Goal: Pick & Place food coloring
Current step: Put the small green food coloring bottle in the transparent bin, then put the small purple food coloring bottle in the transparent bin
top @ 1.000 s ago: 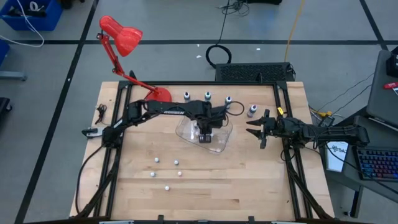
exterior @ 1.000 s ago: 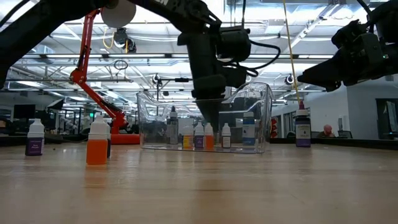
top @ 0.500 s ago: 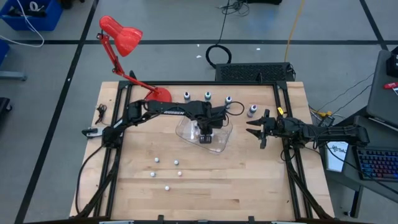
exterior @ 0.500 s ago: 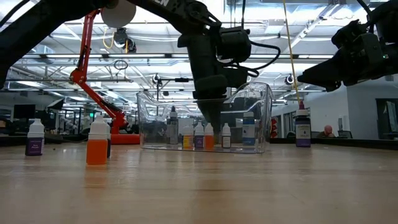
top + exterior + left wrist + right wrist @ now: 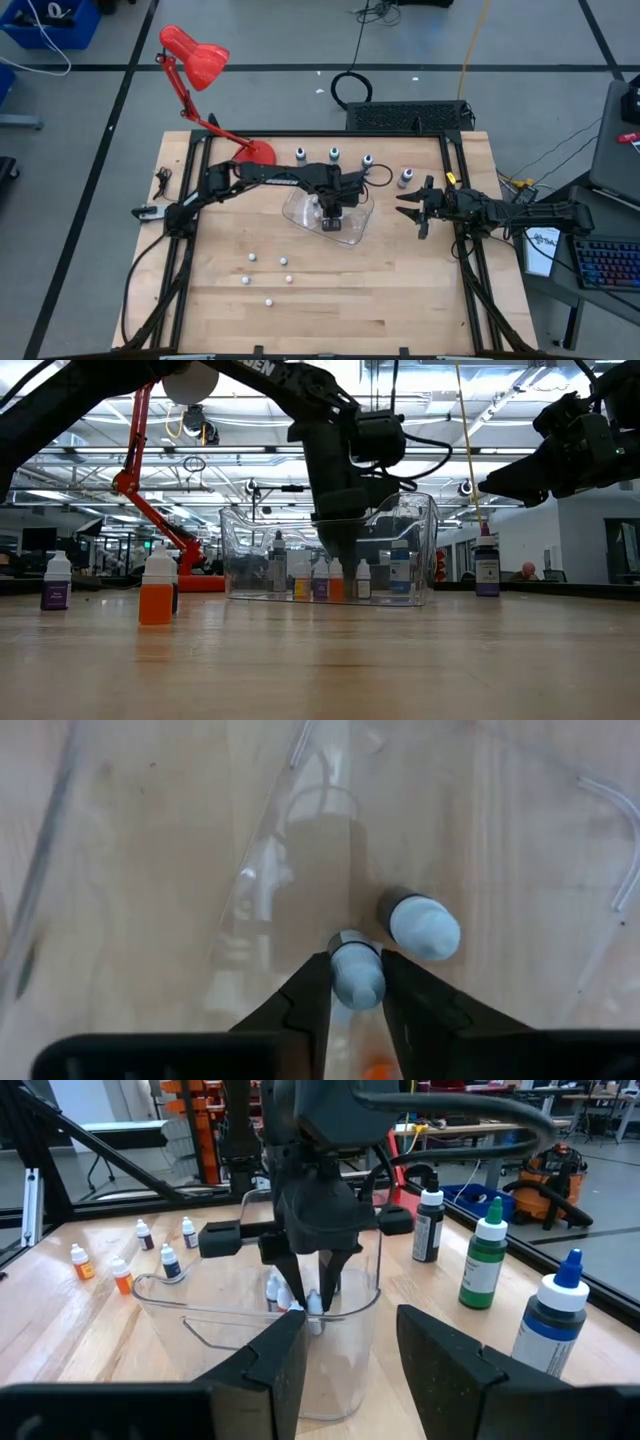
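A clear plastic container (image 5: 350,232) stands mid-table. My left gripper (image 5: 332,208) reaches down into it and is opening around a tiny dropper bottle's pale cap (image 5: 356,972). A second capped bottle (image 5: 420,923) stands right beside it. The low view shows several tiny bottles (image 5: 320,580) upright on the container's floor under the fingers (image 5: 338,552). More tiny bottles stand loose on the table at the near left (image 5: 252,257), among them an orange one (image 5: 157,592) and a purple one (image 5: 55,582). My right gripper (image 5: 415,210) hovers open to the container's right, empty. My left gripper is letting go of the bottle's pale cap (image 5: 352,982) between its two fingertips, coming from above and pointing down into the container. The bottle stays upright; in the low view it seems level with its neighbours on the container's floor, though I cannot tell whether it touches.
Larger bottles stand in a row along the far side (image 5: 333,153), one nearer my right gripper (image 5: 405,178); they also show in the right wrist view (image 5: 484,1255). A red desk lamp (image 5: 200,60) stands at the far left. Bare wood lies at the near right.
My left gripper has barely moved inside the container, opening a little around the cap.
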Robot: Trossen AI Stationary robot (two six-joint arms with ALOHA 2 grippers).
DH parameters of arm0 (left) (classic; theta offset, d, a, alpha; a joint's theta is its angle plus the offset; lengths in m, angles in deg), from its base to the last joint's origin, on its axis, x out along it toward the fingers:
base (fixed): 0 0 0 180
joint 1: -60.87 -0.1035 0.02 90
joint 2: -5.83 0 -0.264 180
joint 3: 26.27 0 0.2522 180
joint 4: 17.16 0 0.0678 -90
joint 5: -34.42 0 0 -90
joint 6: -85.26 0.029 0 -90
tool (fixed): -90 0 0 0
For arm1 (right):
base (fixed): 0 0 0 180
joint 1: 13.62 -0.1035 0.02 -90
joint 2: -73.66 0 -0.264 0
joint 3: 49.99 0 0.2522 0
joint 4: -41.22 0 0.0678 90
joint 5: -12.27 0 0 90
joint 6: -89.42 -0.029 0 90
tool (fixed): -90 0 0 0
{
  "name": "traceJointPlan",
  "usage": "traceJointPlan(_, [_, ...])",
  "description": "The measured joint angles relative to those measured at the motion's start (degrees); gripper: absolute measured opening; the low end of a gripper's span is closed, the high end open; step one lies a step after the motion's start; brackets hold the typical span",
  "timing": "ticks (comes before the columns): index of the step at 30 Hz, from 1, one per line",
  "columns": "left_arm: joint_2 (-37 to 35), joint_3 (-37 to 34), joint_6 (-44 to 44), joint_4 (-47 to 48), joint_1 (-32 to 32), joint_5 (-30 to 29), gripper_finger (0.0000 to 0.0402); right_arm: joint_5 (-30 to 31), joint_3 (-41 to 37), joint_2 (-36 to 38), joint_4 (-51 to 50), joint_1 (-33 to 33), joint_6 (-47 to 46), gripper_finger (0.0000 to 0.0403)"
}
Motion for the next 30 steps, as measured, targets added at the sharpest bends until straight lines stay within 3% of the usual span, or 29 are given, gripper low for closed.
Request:
traceJointPlan(17, [0.1, -0.1, -1.3, 0.7, 0.1, 0.0, 0.0175, 0.0, 0.0, 0.0, 0.0, 0.0, 0.0, 0.0144])
traceJointPlan(30, [-6.1, 0.0, -0.9, 1.5, 0.1, -3.6, 0.0189, 0.0, 0.0, 0.0, 0.0, 0.0, 0.0, 0.0144])
